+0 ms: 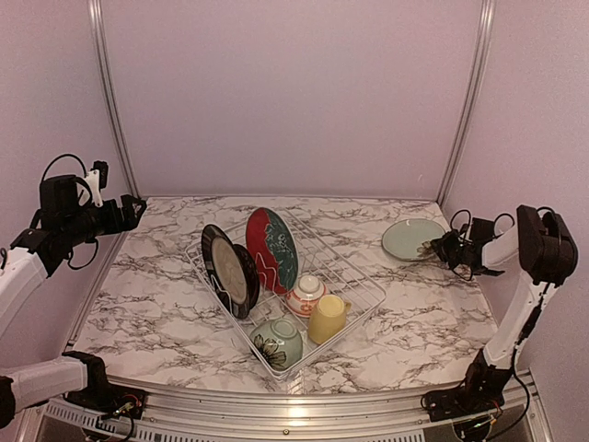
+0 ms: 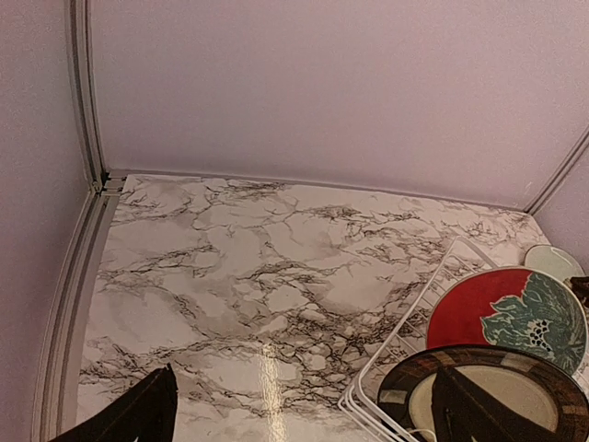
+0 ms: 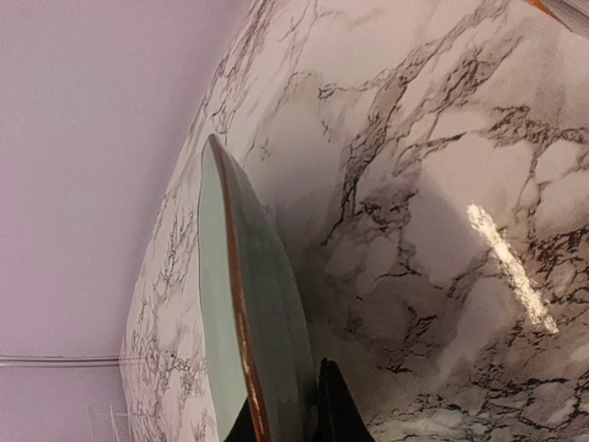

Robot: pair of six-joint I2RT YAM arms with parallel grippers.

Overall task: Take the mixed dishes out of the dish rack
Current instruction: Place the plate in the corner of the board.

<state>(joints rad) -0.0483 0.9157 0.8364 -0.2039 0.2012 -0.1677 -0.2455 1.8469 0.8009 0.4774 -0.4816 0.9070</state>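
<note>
The white wire dish rack (image 1: 361,296) stands mid-table. In it are a red-and-teal plate (image 1: 271,247) and black-rimmed plates (image 1: 229,271) on edge, a small red-patterned bowl (image 1: 306,295), a yellow cup (image 1: 327,319) and a green flowered bowl (image 1: 277,343). My right gripper (image 1: 440,247) is shut on the rim of the teal plate (image 1: 410,239), which is held flat, low over the table at the back right; in the right wrist view the plate (image 3: 248,304) sits between the fingertips (image 3: 339,405). My left gripper (image 1: 131,212) is open and empty, raised left of the rack.
The left wrist view shows the rack's corner (image 2: 398,357), the red-and-teal plate (image 2: 479,308) and a black-rimmed plate (image 2: 502,387) behind the right finger (image 2: 474,410). Purple walls enclose the marble table (image 1: 147,304) on three sides, with metal posts (image 1: 112,101) at the back corners.
</note>
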